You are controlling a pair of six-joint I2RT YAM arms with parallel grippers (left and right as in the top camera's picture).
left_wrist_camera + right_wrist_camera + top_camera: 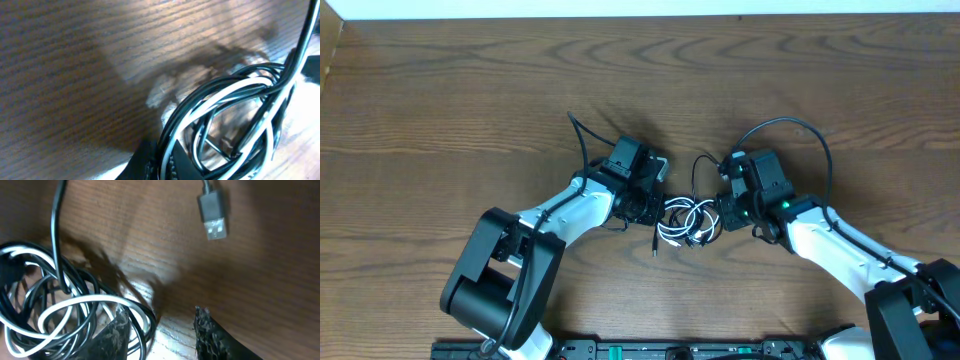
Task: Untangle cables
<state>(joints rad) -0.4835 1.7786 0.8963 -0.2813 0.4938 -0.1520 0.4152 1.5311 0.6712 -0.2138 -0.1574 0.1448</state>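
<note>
A white cord (677, 229) and a black cord (697, 168) lie tangled in one small looped bundle on the wooden table between my two grippers. My left gripper (655, 207) is at the bundle's left edge. In the left wrist view its fingers (167, 165) are shut on strands of the white cord (225, 97) and black cord (295, 50). My right gripper (723, 212) is at the bundle's right edge. Its fingers (162, 330) are open, with loops of white cord (75, 302) and black cord (56, 230) lying behind the left finger and reaching between the fingers. A black USB plug (212, 212) lies loose beyond.
The brown wooden table (440, 90) stretches around the bundle. A short black cord end (654, 244) points toward the front edge. Thick black arm wires (582, 135) arch over the left arm and the right arm (810, 135).
</note>
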